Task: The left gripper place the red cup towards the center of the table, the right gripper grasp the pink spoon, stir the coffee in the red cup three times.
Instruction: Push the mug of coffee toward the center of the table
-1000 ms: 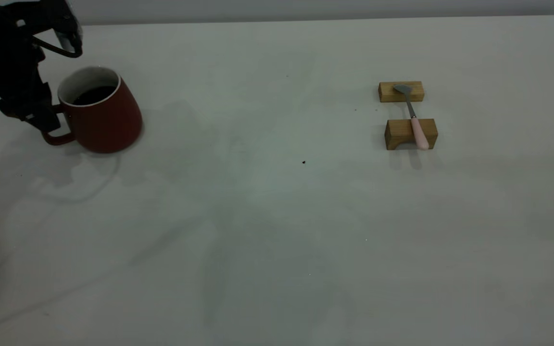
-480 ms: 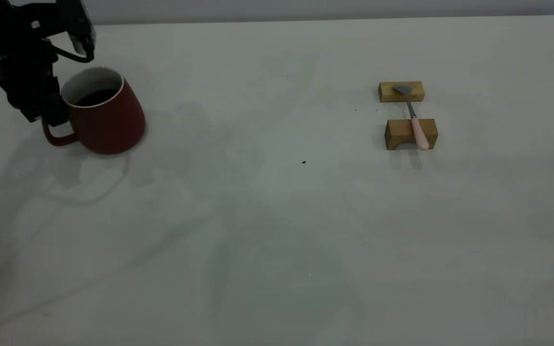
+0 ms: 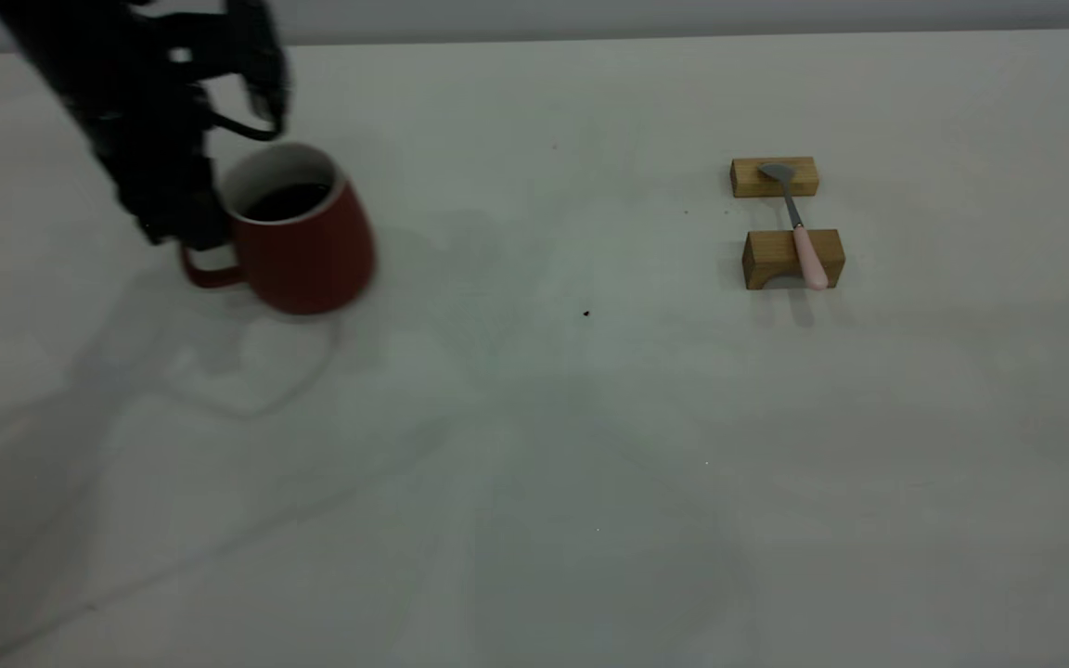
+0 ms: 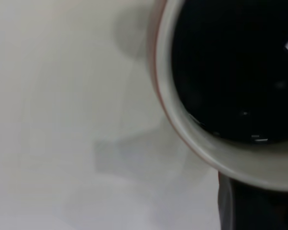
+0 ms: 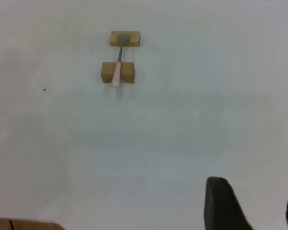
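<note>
The red cup (image 3: 307, 250) holds dark coffee (image 3: 289, 199) and is left of the table's (image 3: 534, 445) middle, blurred by motion. My left gripper (image 3: 186, 227) is shut on its loop handle from the left side. The left wrist view looks down on the white rim (image 4: 206, 148) and the coffee (image 4: 235, 62), with a dark finger (image 4: 259, 208) just under the rim. The pink spoon (image 3: 799, 227) lies across two wooden blocks at the right, also in the right wrist view (image 5: 118, 67). My right gripper (image 5: 257, 206) hangs open, far from the spoon and outside the exterior view.
The far block (image 3: 774, 176) carries the spoon's bowl and the near block (image 3: 792, 258) its pink handle. A tiny dark speck (image 3: 586, 314) marks the table between the cup and the blocks. Bare table stretches from the cup to the blocks.
My left gripper has carried the red cup to the right and slightly nearer, toward the table's middle. The spoon and blocks have not moved.
</note>
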Controlling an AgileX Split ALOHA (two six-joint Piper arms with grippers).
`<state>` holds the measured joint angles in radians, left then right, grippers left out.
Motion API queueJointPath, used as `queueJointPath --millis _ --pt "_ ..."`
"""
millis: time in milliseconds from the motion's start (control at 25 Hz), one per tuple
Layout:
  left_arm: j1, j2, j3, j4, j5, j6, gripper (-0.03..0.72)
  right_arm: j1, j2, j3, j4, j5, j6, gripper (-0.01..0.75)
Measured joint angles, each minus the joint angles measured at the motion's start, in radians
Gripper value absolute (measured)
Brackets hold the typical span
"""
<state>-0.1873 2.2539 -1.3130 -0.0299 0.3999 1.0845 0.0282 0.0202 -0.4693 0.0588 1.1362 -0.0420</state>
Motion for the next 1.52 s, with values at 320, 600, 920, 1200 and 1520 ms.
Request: queueJointPath --millis 320,600,920,1200,1520 --pt "-0.124 0.001 0.000 -0.001 -0.024 -0.062 0.216 0.000 0.000 0.000 0.000 0.000 0.000 0.365" --pt "-0.199 0.038 -0.051 0.000 -0.020 -0.073 0.216 0.000 0.000 0.000 0.000 0.000 0.000 0.365" --pt "-0.235 0.081 -0.140 0.000 0.021 -0.081 0.216 0.000 0.000 0.000 0.000 0.000 0.000 0.365" --pt "-0.238 0.103 -0.145 -0.001 0.024 -0.088 0.446 0.000 0.000 0.000 0.000 0.000 0.000 0.365" --pt "-0.236 0.014 -0.175 -0.003 0.136 -0.142 0.669 0.000 0.000 0.000 0.000 0.000 0.000 0.365"
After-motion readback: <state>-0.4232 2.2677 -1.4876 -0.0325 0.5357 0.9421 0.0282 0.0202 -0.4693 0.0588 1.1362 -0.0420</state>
